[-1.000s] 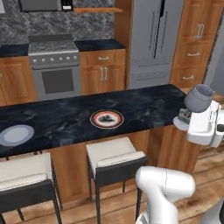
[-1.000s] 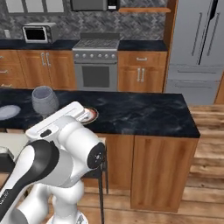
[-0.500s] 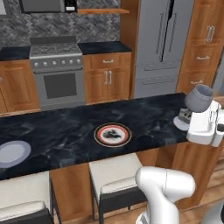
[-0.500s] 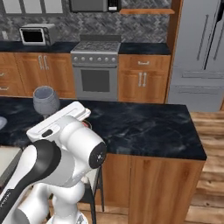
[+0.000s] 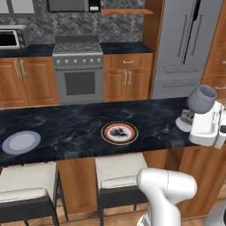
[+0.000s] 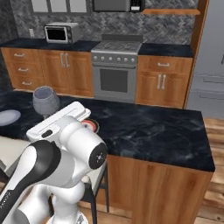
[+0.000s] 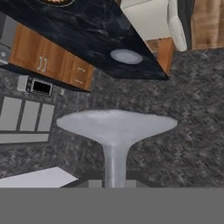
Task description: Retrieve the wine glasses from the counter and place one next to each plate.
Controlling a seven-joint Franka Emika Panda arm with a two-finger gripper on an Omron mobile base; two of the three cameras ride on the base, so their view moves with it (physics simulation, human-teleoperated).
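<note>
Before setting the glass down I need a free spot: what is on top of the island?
On the island top: a red-rimmed plate and a pale plate. The held wine glass and hand hide its right end.

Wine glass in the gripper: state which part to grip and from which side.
Grip the wine glass by its thin stem, between rounded bowl and flat foot, coming in from the side. The stem is the only part narrow enough for the jaws, and the gripper is shut on it there.
</note>
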